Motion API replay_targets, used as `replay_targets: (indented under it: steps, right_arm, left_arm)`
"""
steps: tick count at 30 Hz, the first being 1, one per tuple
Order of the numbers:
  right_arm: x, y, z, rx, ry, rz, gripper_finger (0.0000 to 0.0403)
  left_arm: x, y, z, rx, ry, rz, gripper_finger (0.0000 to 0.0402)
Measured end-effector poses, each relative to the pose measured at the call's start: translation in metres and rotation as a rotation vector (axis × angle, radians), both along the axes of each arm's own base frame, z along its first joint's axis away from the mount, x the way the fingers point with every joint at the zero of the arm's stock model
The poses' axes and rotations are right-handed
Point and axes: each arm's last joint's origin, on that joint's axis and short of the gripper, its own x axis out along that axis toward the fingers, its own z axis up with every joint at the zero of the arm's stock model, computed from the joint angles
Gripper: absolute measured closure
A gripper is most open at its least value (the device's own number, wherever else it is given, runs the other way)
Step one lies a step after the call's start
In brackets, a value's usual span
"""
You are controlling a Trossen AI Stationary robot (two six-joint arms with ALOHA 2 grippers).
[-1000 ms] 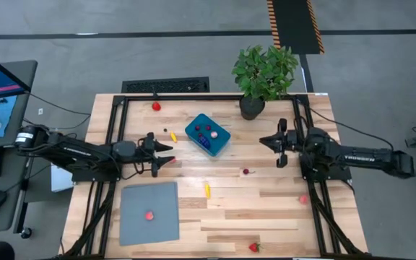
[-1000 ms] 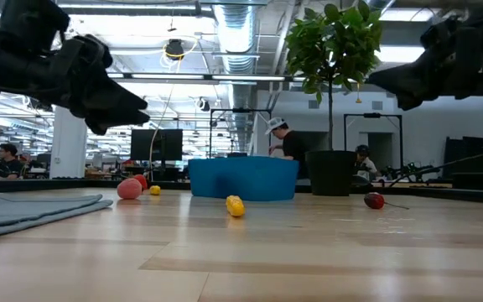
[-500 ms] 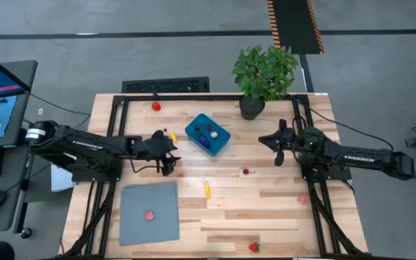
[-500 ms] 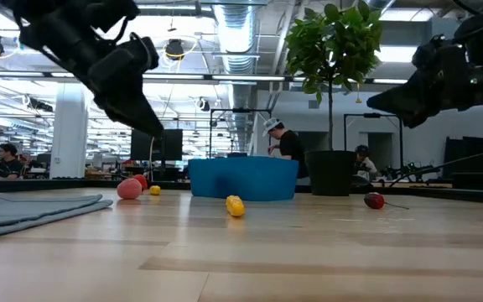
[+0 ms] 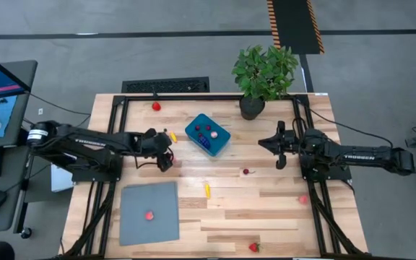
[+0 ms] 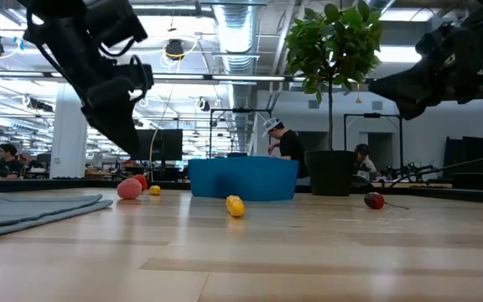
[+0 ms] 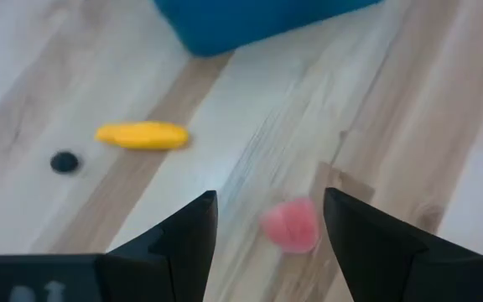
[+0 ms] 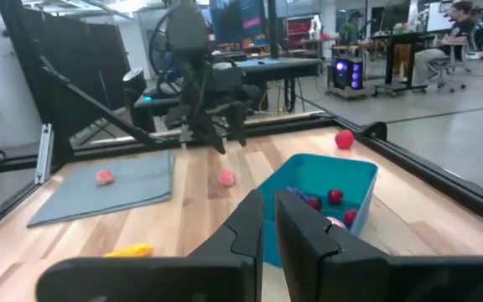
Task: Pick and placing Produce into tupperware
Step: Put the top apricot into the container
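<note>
**Q:** Reading the left wrist view, why is the left claw (image 7: 268, 201) posed like that?

**Op:** I have it tilted down over the pink piece (image 7: 292, 226), with the fingers spread to either side and not touching it. That straddle lets one closing stroke catch it. The piece lies on bare wood just beside the tub (image 5: 191, 131), so I judge the carry will be short. The yellow piece (image 7: 141, 135) and a black dot (image 7: 64, 162) lie nearby, clear of the fingers.

**Q:** And the right claw (image 8: 268, 210)?

**Op:** It waits above the table near the plant (image 5: 264, 72), on the tub's far side. Its fingers are pressed almost together and hold nothing — parked there so the two arms do not cross.

**Q:** Where does the task stand?

**Op:** The tub sits mid-table towards the rear edge, with a few red and pink pieces in it. More produce is scattered about the wood, and one pink bit lies on the grey sheet (image 5: 161, 202).

**Q:** What differs from a second earlier?

**Op:** My left arm was already reaching out with its claw held high and level. Now it is lower and points down at the piece, its spread unchanged. The right claw has barely shifted, and no produce has moved.
</note>
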Motion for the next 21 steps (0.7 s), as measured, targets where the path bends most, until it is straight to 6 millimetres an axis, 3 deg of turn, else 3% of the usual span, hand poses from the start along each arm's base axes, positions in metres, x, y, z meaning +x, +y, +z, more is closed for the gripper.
replay_targets:
  steps: [13,21]
  right_arm:
    - [0.000,0.001,-0.001,0.007,0.009,0.004,0.0348]
    - [0.000,0.001,-0.002,0.009,0.014,0.004,0.0348]
  left_arm:
    - [0.011,0.010,-0.030,-0.108,0.121,-0.014,0.0194]
    - [0.015,0.010,-0.036,-0.129,0.122,-0.032,0.0194]
